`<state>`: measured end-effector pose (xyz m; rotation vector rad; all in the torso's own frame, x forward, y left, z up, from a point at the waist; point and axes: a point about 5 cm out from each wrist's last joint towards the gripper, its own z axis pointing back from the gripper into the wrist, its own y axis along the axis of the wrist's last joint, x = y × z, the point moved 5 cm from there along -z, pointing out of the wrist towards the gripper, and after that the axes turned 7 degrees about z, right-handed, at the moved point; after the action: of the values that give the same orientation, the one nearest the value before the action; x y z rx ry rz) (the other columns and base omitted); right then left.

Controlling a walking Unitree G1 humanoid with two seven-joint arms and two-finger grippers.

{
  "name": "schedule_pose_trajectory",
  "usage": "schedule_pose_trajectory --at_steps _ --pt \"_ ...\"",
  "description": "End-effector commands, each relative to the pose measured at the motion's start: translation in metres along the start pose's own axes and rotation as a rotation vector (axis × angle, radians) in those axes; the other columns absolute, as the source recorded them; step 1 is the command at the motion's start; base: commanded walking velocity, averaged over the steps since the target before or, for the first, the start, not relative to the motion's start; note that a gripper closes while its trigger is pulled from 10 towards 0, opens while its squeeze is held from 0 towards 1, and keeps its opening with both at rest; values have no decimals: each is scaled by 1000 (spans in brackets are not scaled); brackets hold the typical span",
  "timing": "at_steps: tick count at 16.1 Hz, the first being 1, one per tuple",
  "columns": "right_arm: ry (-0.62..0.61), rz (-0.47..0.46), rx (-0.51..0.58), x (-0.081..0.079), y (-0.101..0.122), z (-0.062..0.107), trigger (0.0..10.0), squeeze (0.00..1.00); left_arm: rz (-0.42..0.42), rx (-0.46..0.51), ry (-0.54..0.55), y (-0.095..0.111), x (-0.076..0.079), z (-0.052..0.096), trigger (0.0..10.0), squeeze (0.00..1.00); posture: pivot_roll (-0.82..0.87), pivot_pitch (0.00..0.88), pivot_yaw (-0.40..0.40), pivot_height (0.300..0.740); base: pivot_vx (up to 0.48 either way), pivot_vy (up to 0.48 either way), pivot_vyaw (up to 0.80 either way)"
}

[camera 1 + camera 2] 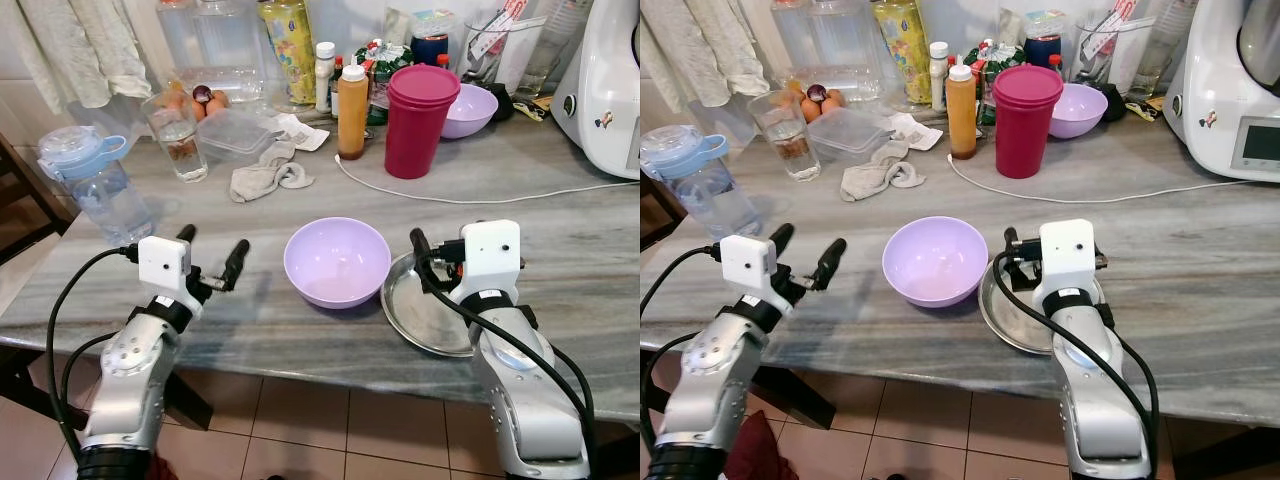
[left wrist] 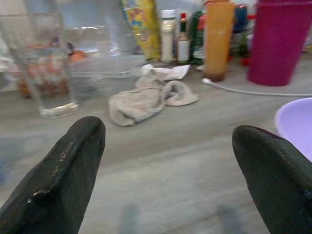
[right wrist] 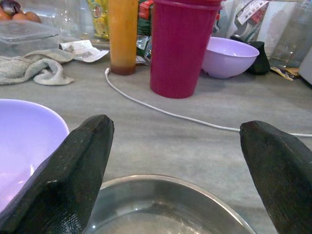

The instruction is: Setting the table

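Between the spread fingers [image 3: 73,185] of the right gripper [image 3: 178,170], nothing held: the rim of a steel plate [image 1: 425,310] directly beneath, with the gripper poised over the plate. Left gripper [image 1: 210,255]: fingers [image 2: 63,170] likewise parted and empty, hovering low over bare grey-veined bench [image 1: 560,250], left of centre. Lilac bowl [image 1: 337,261]: upright, empty, standing between the two grippers, its right side touching or just overlapping the plate's left edge. Farther back on the bench: crumpled grey cloth [image 1: 265,175]; drinking glass [image 1: 180,135] holding a little water; clear lidded container [image 1: 235,130]; orange sauce bottle [image 1: 351,112]; stack of magenta cups [image 1: 422,120]; second lilac bowl [image 1: 468,110] just behind the cups; white cable [image 1: 480,197] trailing across toward a white appliance [image 1: 605,90] at far right. Blue-lidded water bottle [image 1: 95,185] near the left edge.
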<state>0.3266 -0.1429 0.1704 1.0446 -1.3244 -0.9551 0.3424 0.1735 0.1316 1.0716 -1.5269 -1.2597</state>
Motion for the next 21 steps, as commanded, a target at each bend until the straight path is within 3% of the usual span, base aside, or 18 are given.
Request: schedule_pose_trajectory --at_steps 1,6,12,21 --pt "-11 -1 5 -1 0 -2 10000 0 -20 -28 79 -5 -8 -1 10000 0 -227 82 74 740 0 0 0" --pt "-15 -5 11 -1 -1 -6 10000 0 -43 -45 110 -12 2 -3 10000 0 -229 65 80 740 0 0 -560" --pt "-27 -3 86 1 15 -8 10000 0 -44 -29 130 -3 7 -16 10000 0 -238 54 85 740 0 0 0" --pt "-50 -36 83 11 15 -15 10000 0 -32 -47 114 -3 11 -19 10000 0 -234 56 84 740 -323 0 0"
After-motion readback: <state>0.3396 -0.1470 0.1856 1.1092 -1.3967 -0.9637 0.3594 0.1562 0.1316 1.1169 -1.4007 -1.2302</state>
